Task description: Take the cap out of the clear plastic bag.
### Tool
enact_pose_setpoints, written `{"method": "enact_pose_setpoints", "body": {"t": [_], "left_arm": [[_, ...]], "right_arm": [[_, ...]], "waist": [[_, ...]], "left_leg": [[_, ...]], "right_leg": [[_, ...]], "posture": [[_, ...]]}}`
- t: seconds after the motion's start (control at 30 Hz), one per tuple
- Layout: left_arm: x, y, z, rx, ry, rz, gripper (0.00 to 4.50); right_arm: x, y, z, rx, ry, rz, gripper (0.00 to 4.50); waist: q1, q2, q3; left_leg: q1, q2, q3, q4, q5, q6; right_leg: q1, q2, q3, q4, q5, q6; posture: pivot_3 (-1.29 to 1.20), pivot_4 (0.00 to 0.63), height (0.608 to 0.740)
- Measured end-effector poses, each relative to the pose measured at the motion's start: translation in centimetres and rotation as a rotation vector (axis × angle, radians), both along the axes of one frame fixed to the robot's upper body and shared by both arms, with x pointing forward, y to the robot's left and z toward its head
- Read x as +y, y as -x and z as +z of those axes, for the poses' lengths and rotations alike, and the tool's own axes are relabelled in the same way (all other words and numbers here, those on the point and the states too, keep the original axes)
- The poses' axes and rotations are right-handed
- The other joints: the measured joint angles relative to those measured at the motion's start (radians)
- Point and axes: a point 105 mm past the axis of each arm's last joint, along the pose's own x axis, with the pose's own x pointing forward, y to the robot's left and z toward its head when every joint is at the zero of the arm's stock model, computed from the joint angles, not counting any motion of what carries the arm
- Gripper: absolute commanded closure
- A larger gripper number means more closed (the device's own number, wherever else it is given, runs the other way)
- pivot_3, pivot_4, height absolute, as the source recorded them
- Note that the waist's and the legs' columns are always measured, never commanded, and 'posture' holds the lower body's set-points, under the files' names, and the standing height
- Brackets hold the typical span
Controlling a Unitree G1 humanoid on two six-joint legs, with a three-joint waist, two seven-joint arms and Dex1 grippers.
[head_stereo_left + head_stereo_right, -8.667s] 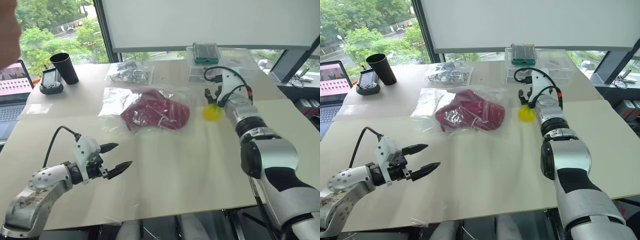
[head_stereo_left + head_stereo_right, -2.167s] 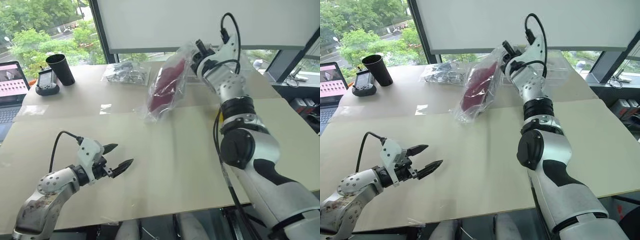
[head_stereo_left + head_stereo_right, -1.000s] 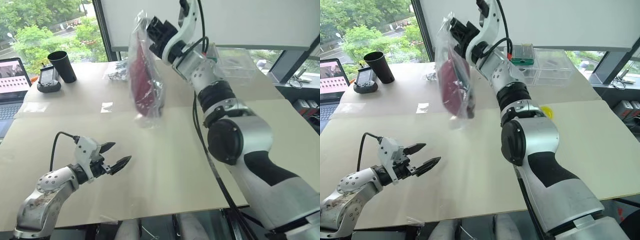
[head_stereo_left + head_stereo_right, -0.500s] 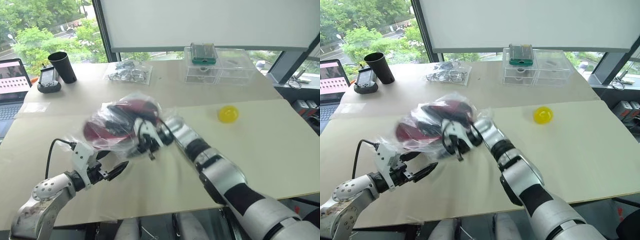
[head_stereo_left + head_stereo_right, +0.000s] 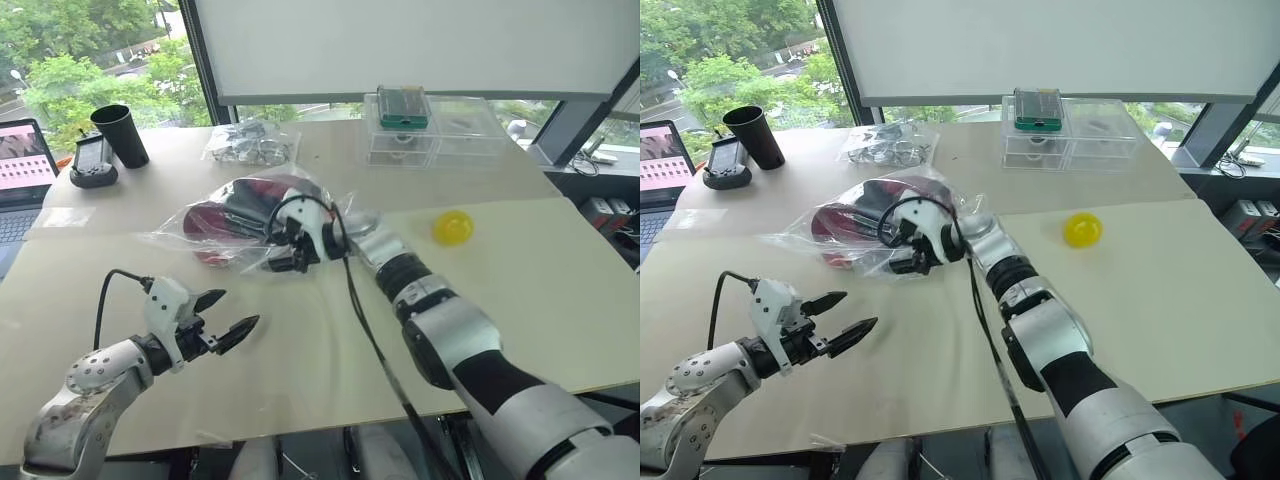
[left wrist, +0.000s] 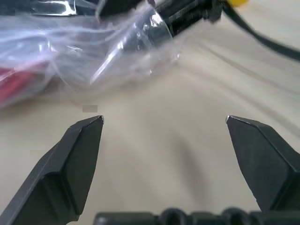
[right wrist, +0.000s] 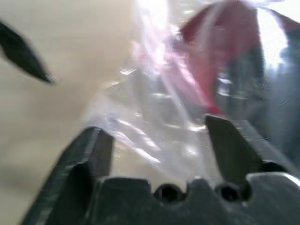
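Note:
The clear plastic bag [image 5: 235,225] lies crumpled on the table, left of centre. The cap [image 5: 208,218] is inside it, its red brim toward the left and its dark crown [image 5: 878,202] behind. My right gripper [image 5: 281,246] reaches across to the bag's right side. Its jaws stand apart in the right wrist view, with loose bag film [image 7: 159,136] between its fingers [image 7: 96,150]. My left gripper [image 5: 236,312] hovers open over bare table just in front of the bag, apart from it. The same left gripper [image 6: 164,120] faces the bag's near edge.
A yellow ball [image 5: 452,228] rests to the right of the bag. Clear boxes [image 5: 425,128] stand at the back right, and a small bag of grey bits [image 5: 250,146] at the back. A black cup [image 5: 118,134], a black device [image 5: 88,160] and a laptop [image 5: 18,190] sit far left.
My right arm swung the bag down from high above the table to the tabletop, where it now lies. The right jaws have gone from shut to apart. The left arm stayed put.

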Motion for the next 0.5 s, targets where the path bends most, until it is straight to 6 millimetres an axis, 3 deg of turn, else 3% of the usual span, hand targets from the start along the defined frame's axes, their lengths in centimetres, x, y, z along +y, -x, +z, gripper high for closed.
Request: {"method": "enact_pose_setpoints", "body": {"t": [0.2, 0.33, 0.4, 0.5], "left_arm": [[-0.1, -0.1, 0.1, -0.003, 0.002, -0.003, 0.00], [0.0, -0.1, 0.1, -0.004, 0.002, -0.003, 0.00], [0.2, -0.1, 0.1, -0.003, 0.004, 0.007, 0.00], [0.3, 0.2, -0.1, 0.018, 0.018, 0.010, 0.00]], "right_arm": [[-2.9, 0.4, 0.2, -0.070, 0.101, 0.093, 0.02], [-8.2, -0.8, 0.8, -0.241, 0.302, 0.046, 0.02], [-10.1, -1.8, 2.2, -0.303, 0.312, -0.044, 0.02], [-9.5, -1.7, 6.2, -0.327, 0.154, -0.129, 0.02]], "waist": [[-0.002, 0.000, 0.000], [0.006, 0.000, 0.000], [0.005, 0.000, 0.000], [-0.014, 0.000, 0.000]], "left_leg": [[0.000, 0.000, 0.000, 0.000, 0.000, 0.000], [-0.001, -0.001, 0.000, 0.000, 0.000, 0.000], [-0.001, -0.001, 0.000, 0.000, 0.000, 0.000], [0.000, 0.001, 0.003, -0.002, 0.000, 0.000]], "right_leg": [[0.000, 0.000, 0.000, 0.000, 0.000, 0.000], [0.000, -0.001, 0.000, -0.001, 0.000, 0.000], [0.000, -0.001, 0.000, -0.001, 0.000, 0.000], [-0.003, 0.001, 0.004, 0.001, 0.000, 0.000]], "posture": [[0.00, 0.150, 0.740], [0.00, 0.150, 0.740], [0.00, 0.150, 0.740], [0.00, 0.150, 0.740]]}}
